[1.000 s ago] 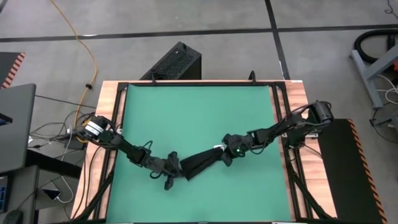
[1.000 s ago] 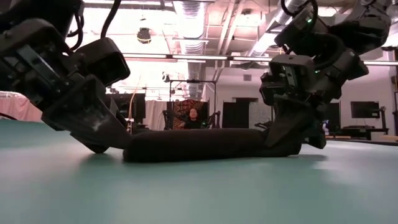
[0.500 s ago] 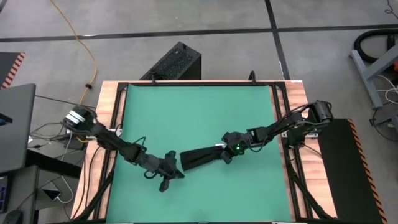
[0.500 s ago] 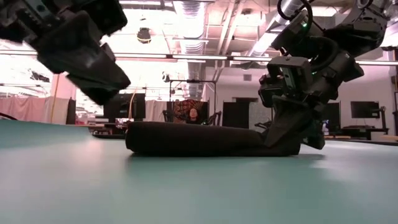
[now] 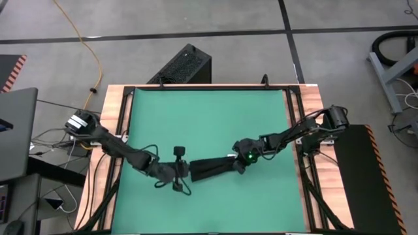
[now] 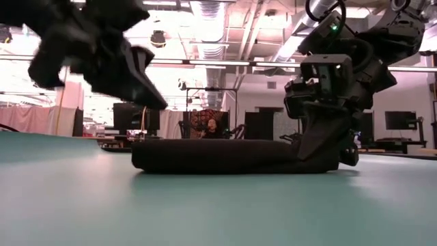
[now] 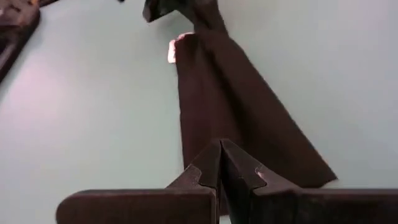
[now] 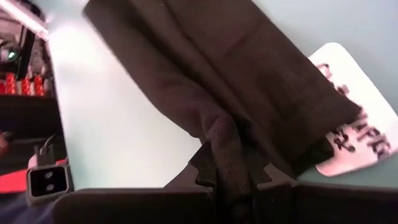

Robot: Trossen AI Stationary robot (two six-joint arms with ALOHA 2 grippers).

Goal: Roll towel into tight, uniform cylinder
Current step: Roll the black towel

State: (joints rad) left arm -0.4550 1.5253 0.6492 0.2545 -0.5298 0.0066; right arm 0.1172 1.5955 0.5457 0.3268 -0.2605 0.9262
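The black towel (image 5: 212, 167) lies on the green mat (image 5: 209, 117) as a long narrow roll, slanting from near left to far right. It also shows in the low view (image 6: 218, 156). Its white tag (image 5: 228, 155) sticks out at the right end. My right gripper (image 5: 236, 163) is down on the mat, shut on that right end. My left gripper (image 5: 185, 172) is shut and empty. It hangs in the air above the towel's left end (image 6: 140, 156), and the left wrist view (image 7: 221, 163) shows its fingertips touching each other. My right gripper pinches a bunched fold of the towel's right end (image 8: 225, 140) between its two fingers, beside the white tag (image 8: 351, 127). The fingers slant down from the table's right side, roughly along the roll. The towel lies flat on the mat along its whole length.
A black ribbed box (image 5: 185, 65) stands on the floor beyond the table's far edge. A black frame (image 5: 117, 130) borders the mat. A person (image 6: 212, 127) sits far off in the room behind. The mat is bare toward the far side.
My left gripper has come off the towel's left end, risen well above the mat and turned about. The towel has stayed on the mat, still held at its right end.
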